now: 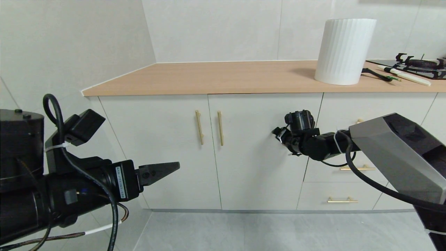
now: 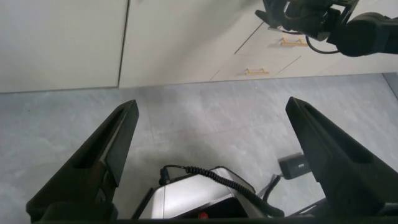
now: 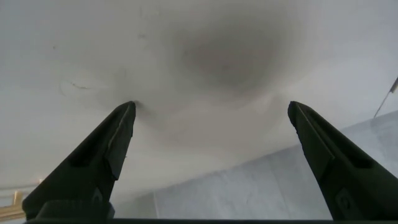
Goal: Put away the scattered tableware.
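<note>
The utensils [image 1: 404,75] lie at the tabletop's [image 1: 223,76] far right end, just beside a white ribbed pot [image 1: 345,51]. The right tool [image 3: 211,107], wide open and empty, faces a cupboard door [image 1: 258,153] up close. The left tool [image 2: 211,106], equally wide and empty, hangs over the floor [image 2: 205,124].

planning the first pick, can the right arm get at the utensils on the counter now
Probably not yet: the right tool faces a cabinet door, below the countertop. The utensils lie uncovered beside the white container; the arm must rise.
</note>
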You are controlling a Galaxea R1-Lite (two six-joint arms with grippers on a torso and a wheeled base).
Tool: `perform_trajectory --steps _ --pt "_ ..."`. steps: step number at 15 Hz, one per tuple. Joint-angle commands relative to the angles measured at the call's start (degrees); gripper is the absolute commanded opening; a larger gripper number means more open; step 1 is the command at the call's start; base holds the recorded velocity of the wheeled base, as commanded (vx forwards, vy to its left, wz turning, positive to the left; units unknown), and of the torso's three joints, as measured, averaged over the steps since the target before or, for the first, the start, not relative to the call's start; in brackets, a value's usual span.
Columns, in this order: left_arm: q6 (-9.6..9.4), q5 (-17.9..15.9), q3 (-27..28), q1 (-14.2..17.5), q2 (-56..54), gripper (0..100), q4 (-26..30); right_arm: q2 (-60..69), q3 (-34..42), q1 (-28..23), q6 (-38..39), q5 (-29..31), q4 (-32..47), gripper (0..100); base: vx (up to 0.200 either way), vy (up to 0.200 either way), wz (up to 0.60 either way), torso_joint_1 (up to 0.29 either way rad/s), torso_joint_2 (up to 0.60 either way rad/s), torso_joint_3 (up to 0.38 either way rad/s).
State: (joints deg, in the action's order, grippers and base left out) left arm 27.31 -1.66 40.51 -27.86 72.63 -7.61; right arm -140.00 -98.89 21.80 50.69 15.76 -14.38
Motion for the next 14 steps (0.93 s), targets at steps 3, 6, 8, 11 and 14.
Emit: perform_trajectory --steps 3,6,8,11,14 --pt "0.03 -0.01 -0.08 -0.01 0.14 100 -0.04 -0.54 -0.69 -0.26 -0.15 1.64 0.06 100 0.000 0.000 0.00 0.000 0.00 0.000" --pt "0.03 -0.01 0.01 -0.01 0.05 100 -0.04 2.27 2.12 -0.09 -0.24 1.64 0.67 100 0.000 0.000 0.00 0.000 0.00 0.000" --pt "-0.06 -0.01 0.01 0.08 0.05 100 -0.04 9.83 9.94 0.44 -0.77 0.15 0.59 100 0.000 0.000 0.00 0.000 0.00 0.000" --pt "-0.24 0.08 -0.08 0.17 -0.82 100 -0.13 24.16 23.57 1.32 -5.34 -4.69 0.23 100 0.000 0.000 0.00 0.000 0.00 0.000" --pt "-0.41 0.25 0.01 0.35 -3.99 100 -0.57 39.98 37.98 1.58 -11.05 -4.86 -2.14 100 0.000 0.000 0.00 0.000 0.00 0.000"
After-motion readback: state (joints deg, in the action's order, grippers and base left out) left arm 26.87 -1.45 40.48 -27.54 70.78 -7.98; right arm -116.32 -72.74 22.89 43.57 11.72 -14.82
